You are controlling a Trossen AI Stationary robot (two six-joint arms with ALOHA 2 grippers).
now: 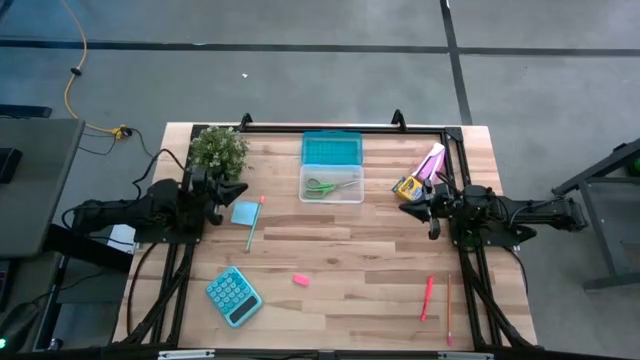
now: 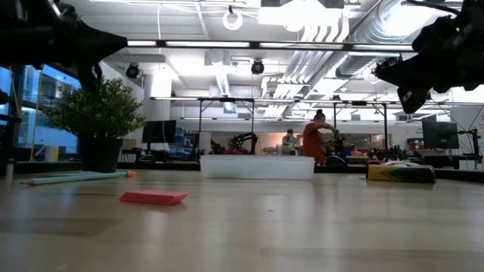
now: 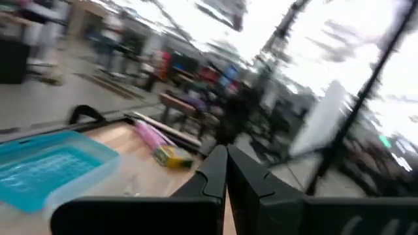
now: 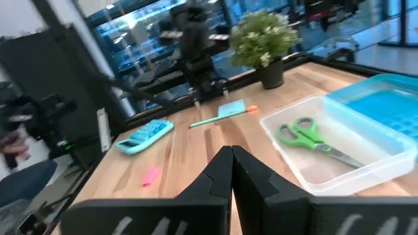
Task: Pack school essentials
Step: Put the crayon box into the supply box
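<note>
The green-handled scissors (image 1: 333, 185) (image 4: 307, 138) lie in the clear case tray (image 1: 331, 196), whose teal lid (image 1: 331, 149) is folded open behind it. The yellow crayon box (image 1: 405, 187) rests flat next to the pink-and-white packet (image 1: 431, 160). The light-blue note pad (image 1: 244, 213) and the teal pen (image 1: 254, 222) lie near my left gripper (image 1: 240, 188) (image 3: 226, 151). The pink eraser (image 1: 301, 280) (image 2: 153, 197), the pink-red pen (image 1: 427, 297) and the thin pencil (image 1: 449, 310) lie nearer the front edge. My right gripper (image 1: 403, 207) (image 4: 231, 151) hovers beside the crayon box. Both grippers are shut and raised above the table.
A potted plant (image 1: 219, 148) stands at the far left corner. The teal calculator (image 1: 233, 296) lies at the near left. A black frame (image 1: 452, 132) runs along the table's far edge and sides. People show in the room beyond the table (image 2: 312, 142).
</note>
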